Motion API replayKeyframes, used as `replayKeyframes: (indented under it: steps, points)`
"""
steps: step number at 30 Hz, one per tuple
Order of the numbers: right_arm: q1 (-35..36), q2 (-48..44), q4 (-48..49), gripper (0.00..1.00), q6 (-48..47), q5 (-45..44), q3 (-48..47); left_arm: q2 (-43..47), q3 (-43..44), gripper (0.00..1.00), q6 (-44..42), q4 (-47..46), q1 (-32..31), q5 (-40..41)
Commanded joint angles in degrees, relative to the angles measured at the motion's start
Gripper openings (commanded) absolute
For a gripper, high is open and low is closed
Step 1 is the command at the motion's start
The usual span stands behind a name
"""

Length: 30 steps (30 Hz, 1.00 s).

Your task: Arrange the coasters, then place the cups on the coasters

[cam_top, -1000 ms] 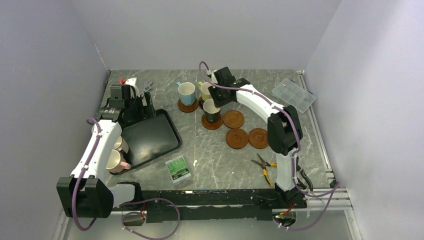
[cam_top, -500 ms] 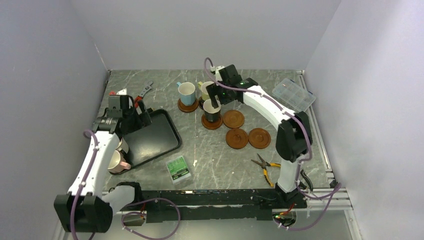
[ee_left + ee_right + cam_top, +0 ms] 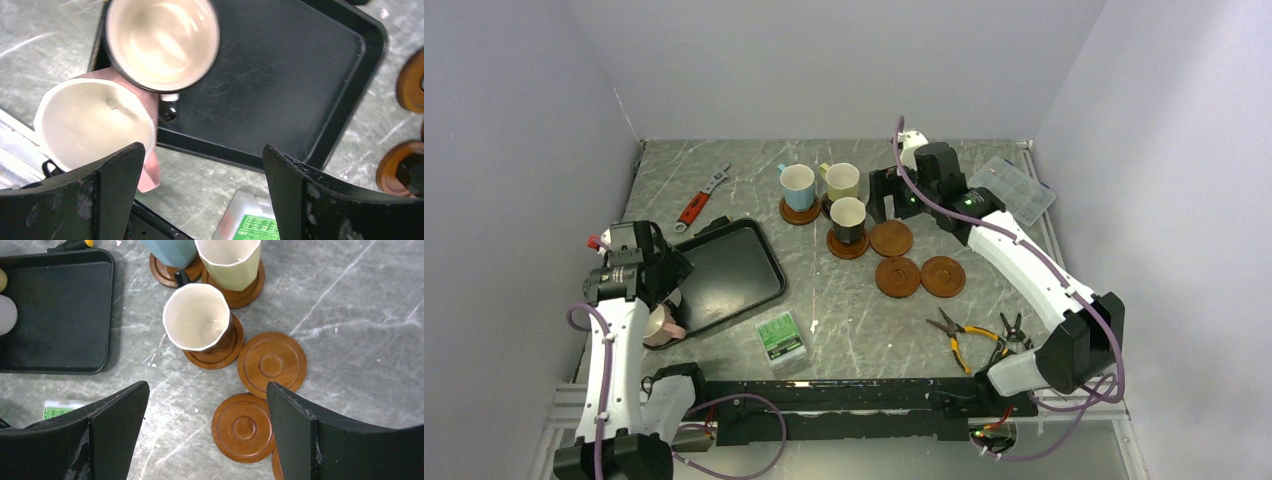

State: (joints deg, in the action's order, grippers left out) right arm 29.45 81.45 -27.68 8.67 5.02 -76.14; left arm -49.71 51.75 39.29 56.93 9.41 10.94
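The light blue cup (image 3: pixel 797 186), olive-yellow cup (image 3: pixel 842 180) and black cup (image 3: pixel 848 218) each stand on a coaster; the black cup's coaster (image 3: pixel 215 354) shows under it. Three bare coasters (image 3: pixel 891 238) (image 3: pixel 898 276) (image 3: pixel 942 276) lie to their right. My right gripper (image 3: pixel 886 203) (image 3: pixel 207 387) hangs open just right of the black cup (image 3: pixel 197 315), holding nothing. My left gripper (image 3: pixel 664 277) (image 3: pixel 202 152) is open above the tray's left edge. The pink cup (image 3: pixel 92 120) and another cup (image 3: pixel 162 42), its outside in shadow, sit just beyond its left finger.
A black tray (image 3: pixel 724 268) lies left of centre. A red-handled wrench (image 3: pixel 704 195) is behind it, and a green-labelled box (image 3: pixel 781 337) is in front. A clear compartment box (image 3: pixel 1011 188) sits far right. Pliers (image 3: pixel 959 335) lie near the right arm's base.
My right gripper opened, let go of the black cup on its coaster and drew back to the right. My left arm swung from the tray's far corner toward the cups at its left edge.
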Motion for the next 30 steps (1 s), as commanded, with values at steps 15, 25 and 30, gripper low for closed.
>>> replayKeyframes:
  steps: [15,25,30]
  points:
    - [-5.90,-5.80,5.26,0.91,4.05,5.24,8.54,-3.98,-3.18,0.75,3.41,-1.09,8.30,-2.53]
    - [-6.36,-6.71,5.58,0.91,4.60,5.02,9.58,-7.22,-4.03,0.42,2.94,-2.31,9.05,-6.57]
    - [-6.56,-7.01,5.72,0.91,4.61,5.03,9.78,-5.19,-2.93,0.12,2.95,-0.45,9.11,-7.21]
